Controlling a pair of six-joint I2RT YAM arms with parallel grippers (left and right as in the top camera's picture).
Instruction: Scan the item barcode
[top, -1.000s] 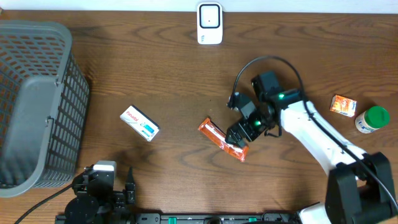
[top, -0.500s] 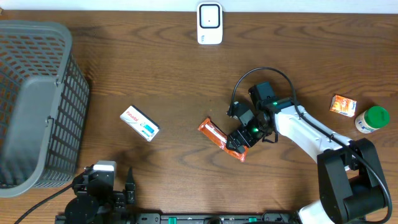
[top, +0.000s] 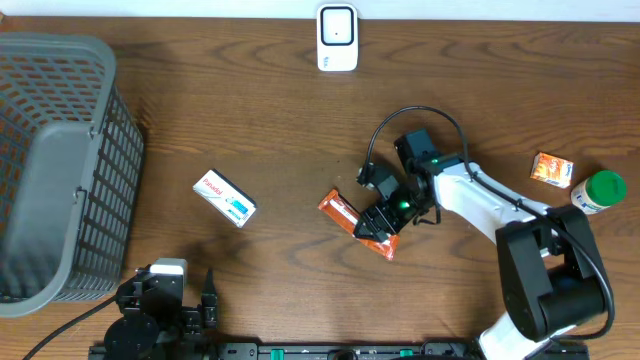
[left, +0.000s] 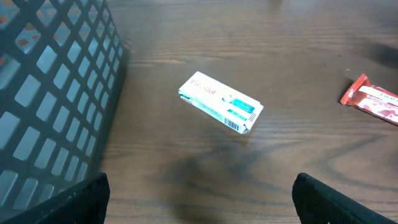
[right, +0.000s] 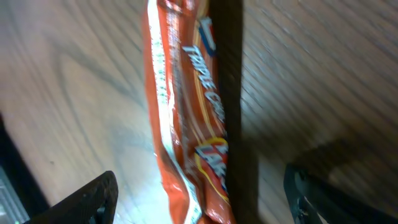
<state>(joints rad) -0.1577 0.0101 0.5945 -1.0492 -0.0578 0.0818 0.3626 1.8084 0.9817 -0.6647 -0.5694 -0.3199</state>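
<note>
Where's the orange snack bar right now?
Overhead, the snack bar lies on the table just right of centre, under the open right gripper, with the white box further to its left.

At 4 o'clock the right arm (top: 488, 206) has a white link, black joints, two green lights and a looping black cable (top: 425, 109); the right gripper (top: 376, 226) is black. At 7 o'clock the left arm (top: 148, 305) is black.
</note>
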